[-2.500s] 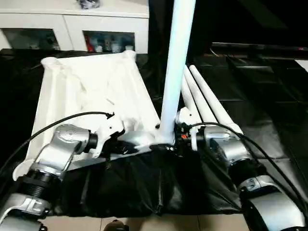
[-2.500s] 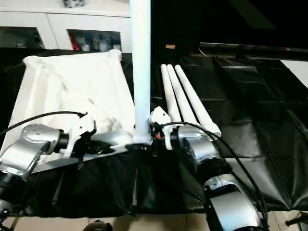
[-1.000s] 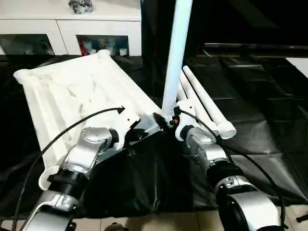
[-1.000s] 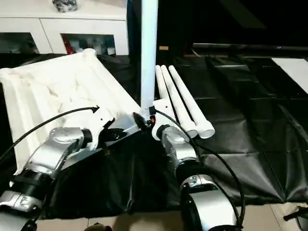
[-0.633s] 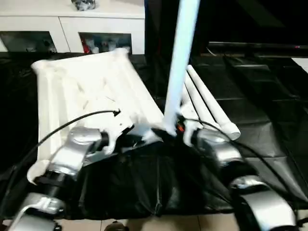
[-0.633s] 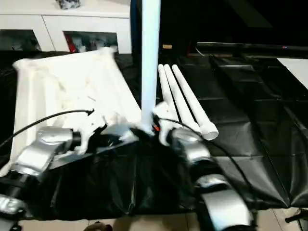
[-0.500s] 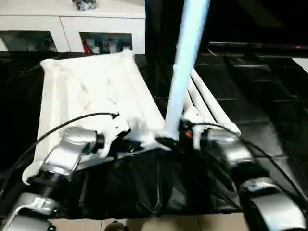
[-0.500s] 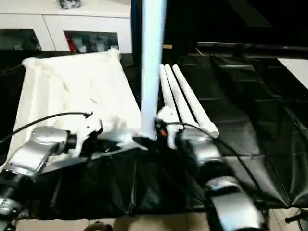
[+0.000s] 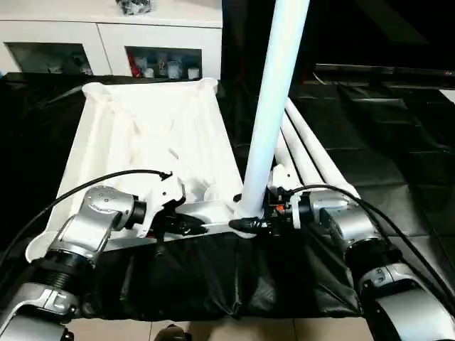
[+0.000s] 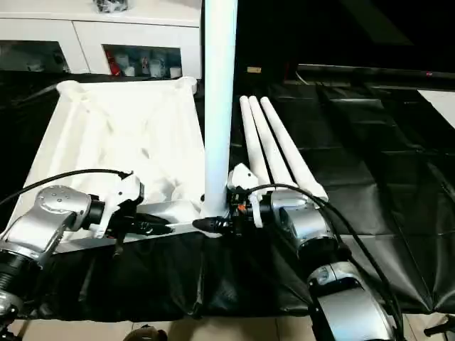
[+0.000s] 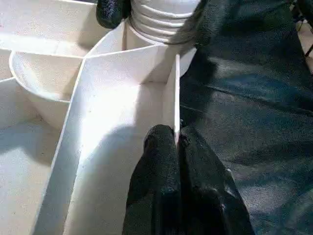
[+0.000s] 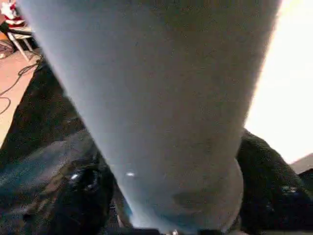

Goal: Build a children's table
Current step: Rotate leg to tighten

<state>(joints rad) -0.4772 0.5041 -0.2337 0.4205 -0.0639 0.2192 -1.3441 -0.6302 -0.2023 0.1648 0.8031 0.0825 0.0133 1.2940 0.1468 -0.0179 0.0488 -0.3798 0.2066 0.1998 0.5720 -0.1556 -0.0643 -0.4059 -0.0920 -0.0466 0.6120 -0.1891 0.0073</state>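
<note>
The children's table [image 9: 149,142] lies upside down on a black sheet [image 9: 370,163], its ribbed underside up, and one leg [image 9: 274,106] stands upright in the near corner socket, the one directly between the two grippers. That looks like the only leg in place so far: three more legs [image 10: 274,145] lie side by side on the sheet just beyond the right gripper [image 10: 217,224], narrow gaps between them and close beside the tabletop's long edge, while the two far corner sockets [image 9: 96,90] look empty. The near corner behind the left forearm is hidden, so its state cannot be told. The left gripper [image 11: 177,142] has its two black fingers pressed together on the thin near edge wall of the tabletop [image 11: 172,93], just short of the filled socket, apparently steadying the top. The right gripper sits at the foot of the standing leg with a finger on either side of the tube, wrapped around its base; whether it clamps the tube or merely brackets it is not clear from these views. The threaded collar [image 11: 164,19] of the leg shows at the socket mouth, so the leg may not be fully seated. By that reading the job is roughly a quarter done, with three legs and the final turning upright left. A white cabinet [image 9: 106,42] stands far beyond the table.
</note>
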